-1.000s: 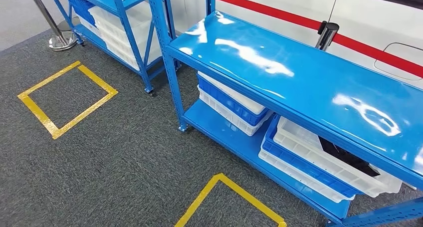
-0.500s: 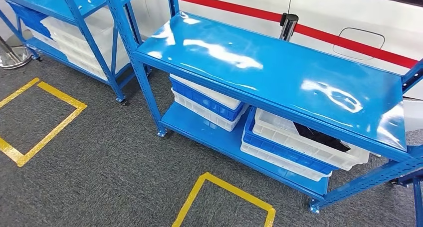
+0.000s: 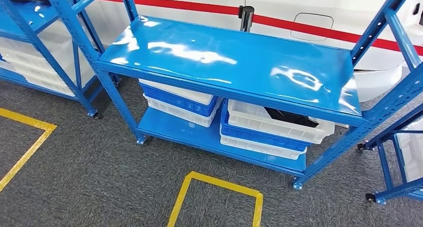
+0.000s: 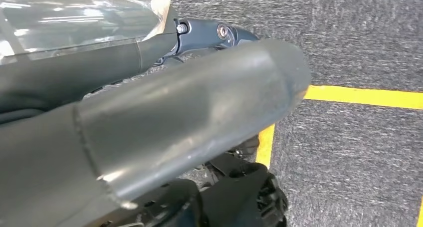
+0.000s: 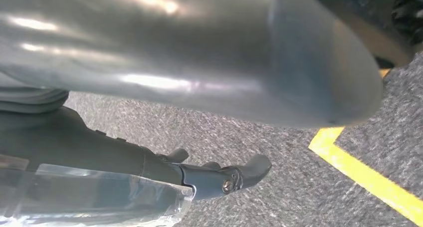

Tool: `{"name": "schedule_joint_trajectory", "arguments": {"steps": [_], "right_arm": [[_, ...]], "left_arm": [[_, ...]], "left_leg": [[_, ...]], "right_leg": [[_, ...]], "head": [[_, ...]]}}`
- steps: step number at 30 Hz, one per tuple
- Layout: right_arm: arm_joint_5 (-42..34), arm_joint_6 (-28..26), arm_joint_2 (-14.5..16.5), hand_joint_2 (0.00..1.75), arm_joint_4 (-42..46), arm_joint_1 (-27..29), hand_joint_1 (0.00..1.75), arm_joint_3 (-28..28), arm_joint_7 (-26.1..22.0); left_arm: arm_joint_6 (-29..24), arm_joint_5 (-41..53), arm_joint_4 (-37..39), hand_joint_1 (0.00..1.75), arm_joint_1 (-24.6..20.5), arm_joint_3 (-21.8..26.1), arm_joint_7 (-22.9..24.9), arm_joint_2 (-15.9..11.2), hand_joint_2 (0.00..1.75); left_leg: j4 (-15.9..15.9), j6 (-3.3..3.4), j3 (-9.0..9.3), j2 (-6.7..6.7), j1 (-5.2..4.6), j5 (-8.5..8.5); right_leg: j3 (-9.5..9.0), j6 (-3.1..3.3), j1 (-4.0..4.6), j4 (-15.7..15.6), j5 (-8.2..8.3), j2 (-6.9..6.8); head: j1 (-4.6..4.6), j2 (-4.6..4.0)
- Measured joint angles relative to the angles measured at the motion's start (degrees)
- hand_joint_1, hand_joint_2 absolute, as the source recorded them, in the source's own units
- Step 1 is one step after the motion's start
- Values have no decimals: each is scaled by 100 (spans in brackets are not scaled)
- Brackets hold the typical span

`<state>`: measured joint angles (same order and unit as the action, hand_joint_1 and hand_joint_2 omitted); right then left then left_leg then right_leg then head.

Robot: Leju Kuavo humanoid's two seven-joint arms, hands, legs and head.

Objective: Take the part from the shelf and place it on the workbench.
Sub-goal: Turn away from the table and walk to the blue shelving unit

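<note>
— Where's the part?
— The black part lies in a white plastic crate on the blue metal shelf's lower level.
— And the hands?
— Left hand and right hand hang over grey carpet, fingers loosely apart, holding nothing.

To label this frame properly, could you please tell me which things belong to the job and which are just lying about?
Job: dark part; white crate holding it; blue shelf rack.

Lying about: yellow floor square; black post; crate stack beside it; left rack's white crates.
</note>
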<state>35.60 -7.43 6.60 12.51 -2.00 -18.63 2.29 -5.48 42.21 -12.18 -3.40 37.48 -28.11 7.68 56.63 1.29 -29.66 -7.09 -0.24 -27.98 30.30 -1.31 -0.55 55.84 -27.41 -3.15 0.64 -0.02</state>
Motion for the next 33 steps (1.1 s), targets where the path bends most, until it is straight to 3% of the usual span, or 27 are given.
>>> {"name": "schedule_joint_trajectory", "arguments": {"steps": [2, 4, 5, 6, 7, 9, 10, 11, 13, 15, 17, 19, 21, 22, 23, 25, 27, 28, 30, 32, 33], "right_arm": [[-5, 0, 1, 0, -1, 10, 0, -2, 2], [-1, 1, 5, 0, -1, 4, 0, -2, 3], [4, 2, 9, 0, -2, 4, 0, -2, 3], [12, 2, 12, 0, -2, 7, 0, -2, 3], [20, 2, 13, 0, -3, 14, 0, -3, 3], [34, 2, 16, 0, -3, 21, 0, -3, 4], [42, 2, 19, 0, -3, 17, 0, -3, 4], [52, 2, 21, 0, -3, 5, 0, -3, 4], [69, 2, 24, 0, -3, -9, 0, -3, 4], [77, 2, 22, 0, -4, 5, 0, -3, 4], [79, 2, 19, 0, -5, 20, 0, -3, 4], [79, 3, 18, 0, -5, 12, 0, -3, 4], [80, 4, 17, 0, -5, 6, 0, -4, 2], [82, 3, 15, 0, -5, 13, 0, -5, -4], [86, -1, 13, 0, -5, 22, 0, -6, -14], [101, -27, 6, 0, -5, 34, 0, -8, -32], [120, -67, 1, 0, -5, 30, 0, -8, -39], [129, -81, 1, 0, -5, 28, 0, -8, -40], [145, -98, 3, 0, -5, 29, 0, -8, -42], [162, -115, 6, 0, -5, 29, 0, -8, -38], [170, -126, 7, 0, -5, 28, 0, -9, -36]], "left_arm": [[1, 15, 0, 0, -23, 0, 0, 1, 0], [1, 33, 1, 0, -11, 1, 2, 1, 0], [1, 40, 2, 0, 4, 2, 3, 2, 0], [1, 44, 2, 0, 18, 2, 5, 1, 0], [1, 45, 3, 0, 26, 3, 8, 1, 0], [-4, 46, 2, 0, 29, 5, 10, -2, 0], [-6, 46, 3, 0, 29, 8, 11, -2, 0], [-8, 46, 3, 0, 30, 10, 11, -3, 0], [-8, 48, 5, 0, 30, 13, 13, -3, 0], [-8, 48, 4, 0, 23, 14, 14, -2, 0], [-8, 49, 3, 0, 19, 15, 13, -2, 0], [-8, 52, 3, 0, 24, 16, 13, -2, 0], [-8, 56, 3, 0, 32, 17, 14, -3, 0], [-9, 58, 3, 0, 33, 17, 15, -3, 0], [-15, 60, 3, 0, 32, 17, 17, -3, 0], [-39, 62, 3, 0, 22, 17, 30, -2, 0], [-58, 62, 3, 0, 4, 18, 76, -1, 0], [-60, 62, 3, 0, -6, 19, 113, -1, 0], [-61, 66, 3, 0, -16, 21, 205, -1, 0], [-68, 73, 4, 0, -16, 22, 279, 0, 0], [-73, 75, 5, 0, -16, 22, 307, 1, 0]], "left_leg": [[276, -79, -97, 284, 38, -218], [986, -134, -400, 630, 70, -639], [1367, -148, -567, 692, 84, -810], [1618, -162, -681, 713, 101, -878], [1670, -177, -706, 720, 125, -827], [1149, -214, -467, 775, 189, -442], [768, -239, -291, 892, 229, -257], [442, -250, -153, 1014, 255, -137], [165, -224, -57, 1150, 251, -91], [137, -118, -74, 1031, 210, -58], [89, -1, -81, 894, 192, -8], [68, 71, -99, 737, 168, 10], [70, 96, -119, 574, 136, 11], [71, 97, -123, 506, 124, 11], [73, 96, -122, 458, 118, 11], [78, 88, -112, 396, 115, 11], [92, 47, -103, 367, 86, -3], [102, 37, -103, 363, 71, -27], [112, 88, -106, 377, 73, -34], [106, 128, -111, 397, 92, 4], [96, 110, -111, 402, 97, 17]], "right_leg": [[-18, 79, -75, -15, 40, 126], [-5, 137, -91, -11, 70, 252], [6, 149, -85, -7, 78, 326], [10, 148, -84, -3, 79, 405], [8, 146, -87, 4, 80, 487], [-1, 135, -109, 36, 75, 646], [13, 116, -116, 61, 70, 721], [38, 84, -106, 97, 62, 796], [126, -13, -87, 129, 79, 920], [219, -113, -86, 128, 112, 992], [354, -137, -79, 330, 1, 787], [662, -83, -69, 974, -338, 488], [988, -69, -70, 1687, -636, 399], [1016, -97, -71, 1806, -663, 388], [909, -141, -72, 1676, -599, 378], [424, -216, -72, 903, -339, 322], [67, -186, -46, 259, -157, 253], [2, -151, -45, 136, -124, 233], [-28, -98, -46, 97, -100, 229], [-44, -82, -34, 98, -88, 226], [-39, -72, -24, 100, -83, 226]], "head": [[7, 1], [15, 0], [15, 0], [15, -1], [16, 0], [16, 0], [18, 0], [21, -1], [27, 0], [25, 0], [9, 0], [-19, 0], [-32, -1], [-31, -1], [-32, -1], [-34, -1], [-33, -1], [-30, -1], [-19, -1], [-17, 0], [-19, 0]]}}
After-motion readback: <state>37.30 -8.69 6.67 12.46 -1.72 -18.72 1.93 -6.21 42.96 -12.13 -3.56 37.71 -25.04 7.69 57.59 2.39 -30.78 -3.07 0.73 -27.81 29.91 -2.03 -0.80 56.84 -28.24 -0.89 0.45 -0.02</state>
